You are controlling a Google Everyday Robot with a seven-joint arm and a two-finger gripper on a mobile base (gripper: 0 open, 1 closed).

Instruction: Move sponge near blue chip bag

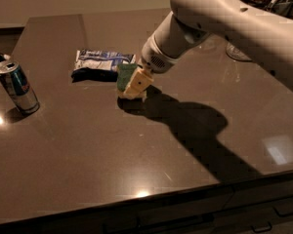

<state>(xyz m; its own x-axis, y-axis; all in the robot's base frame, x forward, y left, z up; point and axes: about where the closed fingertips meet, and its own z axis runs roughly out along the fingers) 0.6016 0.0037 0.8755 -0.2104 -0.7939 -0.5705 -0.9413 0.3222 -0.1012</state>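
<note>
The sponge (123, 77), green on top with a pale yellow base, is at the tabletop just right of the blue chip bag (103, 62), which lies flat at the table's left middle. My gripper (136, 84) comes in from the upper right on a white arm and is opening at the sponge, its pale fingers (138, 81) covering the sponge's right side. The sponge's left edge sits next to the bag's right end. The sponge's underside is hidden, so I cannot tell whether it touches the table.
A blue and silver drink can (17, 87) stands upright near the table's left edge. A glass object (237, 52) sits at the far right behind the arm. The brown table's front edge (151, 199) runs along the bottom, with drawers below.
</note>
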